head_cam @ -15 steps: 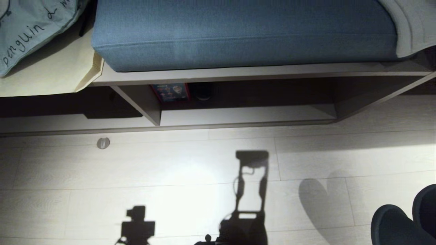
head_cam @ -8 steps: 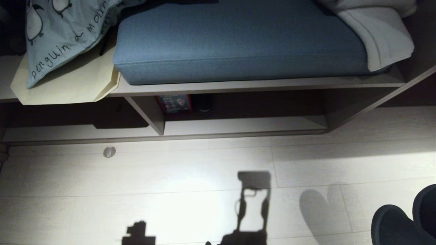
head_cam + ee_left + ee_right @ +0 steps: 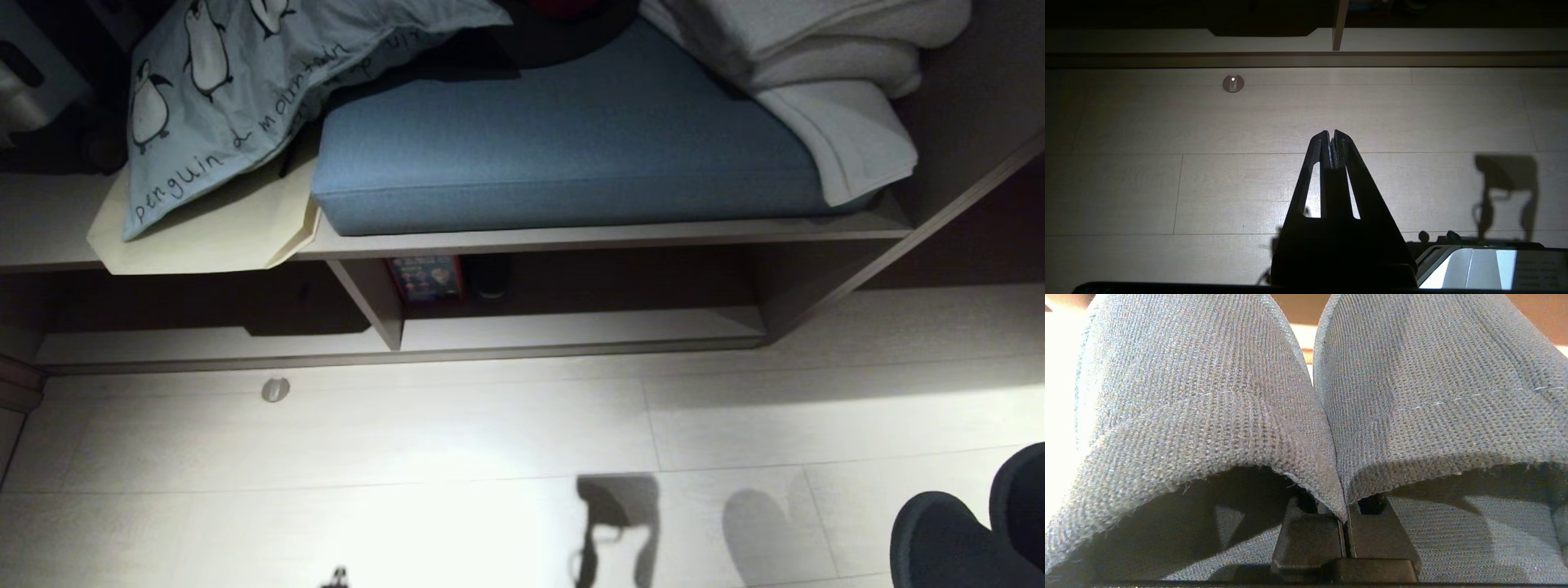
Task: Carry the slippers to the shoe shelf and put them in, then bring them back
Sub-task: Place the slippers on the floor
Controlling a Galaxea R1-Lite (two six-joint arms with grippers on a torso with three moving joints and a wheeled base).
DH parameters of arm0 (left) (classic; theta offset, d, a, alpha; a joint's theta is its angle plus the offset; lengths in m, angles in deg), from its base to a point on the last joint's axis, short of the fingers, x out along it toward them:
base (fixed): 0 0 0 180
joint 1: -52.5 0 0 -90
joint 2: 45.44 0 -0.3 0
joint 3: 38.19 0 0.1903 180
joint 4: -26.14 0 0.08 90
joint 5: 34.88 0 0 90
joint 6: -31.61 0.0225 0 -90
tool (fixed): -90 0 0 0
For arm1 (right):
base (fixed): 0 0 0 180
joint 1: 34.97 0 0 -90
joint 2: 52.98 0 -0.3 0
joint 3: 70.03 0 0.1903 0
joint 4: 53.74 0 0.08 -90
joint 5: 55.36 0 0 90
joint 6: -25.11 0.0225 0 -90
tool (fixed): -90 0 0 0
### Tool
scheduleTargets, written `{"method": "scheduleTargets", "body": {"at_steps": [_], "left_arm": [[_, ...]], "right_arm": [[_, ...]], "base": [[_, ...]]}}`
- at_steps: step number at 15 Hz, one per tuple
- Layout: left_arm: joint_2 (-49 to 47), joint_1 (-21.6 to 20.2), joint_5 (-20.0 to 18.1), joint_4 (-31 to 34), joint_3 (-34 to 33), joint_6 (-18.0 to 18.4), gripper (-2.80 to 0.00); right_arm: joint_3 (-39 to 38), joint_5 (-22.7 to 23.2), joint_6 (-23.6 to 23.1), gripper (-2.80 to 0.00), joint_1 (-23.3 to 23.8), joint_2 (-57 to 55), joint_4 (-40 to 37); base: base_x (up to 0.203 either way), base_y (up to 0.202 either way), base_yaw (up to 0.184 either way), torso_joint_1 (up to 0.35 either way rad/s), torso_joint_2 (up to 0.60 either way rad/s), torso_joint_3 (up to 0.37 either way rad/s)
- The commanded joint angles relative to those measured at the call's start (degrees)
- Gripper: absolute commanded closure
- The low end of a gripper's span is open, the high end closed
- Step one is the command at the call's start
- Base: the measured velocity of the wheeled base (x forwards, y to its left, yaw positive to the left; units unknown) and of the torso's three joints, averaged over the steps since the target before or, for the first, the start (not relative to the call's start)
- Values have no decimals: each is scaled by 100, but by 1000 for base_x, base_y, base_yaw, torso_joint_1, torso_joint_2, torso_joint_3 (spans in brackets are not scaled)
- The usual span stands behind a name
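The two slippers (image 3: 1208,396), blue-grey woven fabric, fill the right wrist view side by side. My right gripper (image 3: 1344,512) is shut on their inner edges, which are pinched together. Their dark rounded toes (image 3: 963,539) show low at the right of the head view, above the floor. The shoe shelf (image 3: 571,328), a low pale-wood cubby with a dark back and a slanted divider, lies ahead under the bench; its front board (image 3: 1433,38) also shows in the left wrist view. My left gripper (image 3: 1331,136) hangs over bare floor, shut and empty.
On the bench lie a blue cushion (image 3: 563,155), a penguin pillow (image 3: 237,98) and folded white blankets (image 3: 833,98). Inside the cubby stand a red-and-blue box (image 3: 424,278) and a dark shoe (image 3: 490,278). A round metal fitting (image 3: 275,389) sits on the floor.
The whole head picture has slid down, so the camera has moved: more of the bench top and pillow shows. The slippers keep their place in the picture's corner.
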Motion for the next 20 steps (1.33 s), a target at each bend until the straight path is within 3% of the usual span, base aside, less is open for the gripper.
{"method": "scheduleTargets", "body": {"at_steps": [1, 20], "left_arm": [[-5, 0, 0, -4, 0, -5, 0], [-5, 0, 9, 5, 0, 4, 0]], "right_arm": [[-1, 4, -6, 0, 0, -7, 1], [-1, 4, -6, 0, 0, -7, 1]], "base": [[0, 0, 0, -1, -6, 198], [0, 0, 0, 1, 2, 203]]}}
